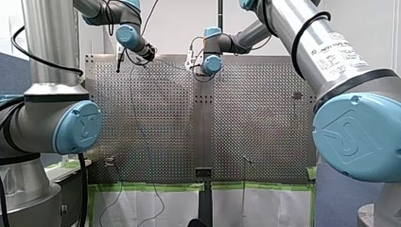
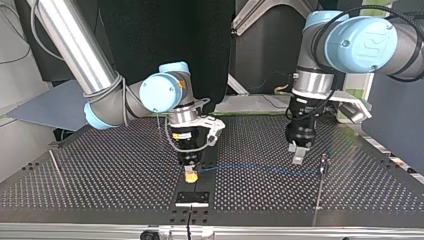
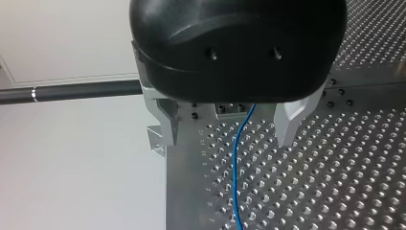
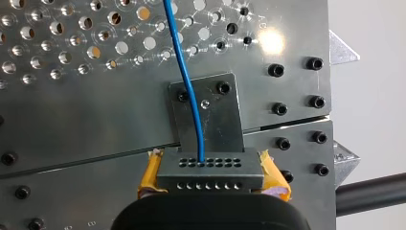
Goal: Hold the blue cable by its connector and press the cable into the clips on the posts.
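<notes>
with my right claw (image 2: 190,175) clamped on the connector (image 4: 210,173) and my left claw (image 3: 226,136) apart astride the blue cable (image 4: 189,91), pressing it down at the post (image 2: 320,190) seems next.

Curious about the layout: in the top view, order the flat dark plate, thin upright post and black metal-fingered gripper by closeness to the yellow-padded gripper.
1. Flat dark plate, close by my right gripper, camera-side.
2. My left gripper, toward the view's right.
3. Thin upright post, just beyond it.
</notes>
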You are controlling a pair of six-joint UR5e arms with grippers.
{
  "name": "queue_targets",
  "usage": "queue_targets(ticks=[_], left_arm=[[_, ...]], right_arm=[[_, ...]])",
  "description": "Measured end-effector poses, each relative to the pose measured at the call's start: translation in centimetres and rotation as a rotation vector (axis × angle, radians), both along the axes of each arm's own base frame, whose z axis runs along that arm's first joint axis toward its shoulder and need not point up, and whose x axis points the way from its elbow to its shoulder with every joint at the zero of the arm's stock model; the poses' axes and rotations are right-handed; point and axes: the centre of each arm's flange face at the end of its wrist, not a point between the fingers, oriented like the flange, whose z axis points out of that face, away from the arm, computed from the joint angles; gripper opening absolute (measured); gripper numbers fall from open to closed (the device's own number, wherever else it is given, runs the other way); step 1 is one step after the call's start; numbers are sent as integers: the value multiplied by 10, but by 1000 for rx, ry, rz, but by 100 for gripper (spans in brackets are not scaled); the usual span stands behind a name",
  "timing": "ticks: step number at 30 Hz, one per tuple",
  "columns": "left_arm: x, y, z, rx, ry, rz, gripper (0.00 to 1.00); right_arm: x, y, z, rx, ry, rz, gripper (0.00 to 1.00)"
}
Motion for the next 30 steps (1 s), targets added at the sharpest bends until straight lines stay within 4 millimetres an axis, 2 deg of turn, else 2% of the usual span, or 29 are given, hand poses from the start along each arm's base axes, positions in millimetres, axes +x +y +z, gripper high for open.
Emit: queue_targets(ticks=[4,8,18,30], left_arm=[[8,-15,-1,19,4,1,99],[17,-22,-11,28,24,20,99],[49,-16,-23,41,23,119,99],[62,-12,-3,27,-32,194,99]], right_arm=[[0,0,0,0,0,0,0],[0,0,0,0,0,0,0],[0,0,0,0,0,0,0],[0,0,0,0,0,-1,0]])
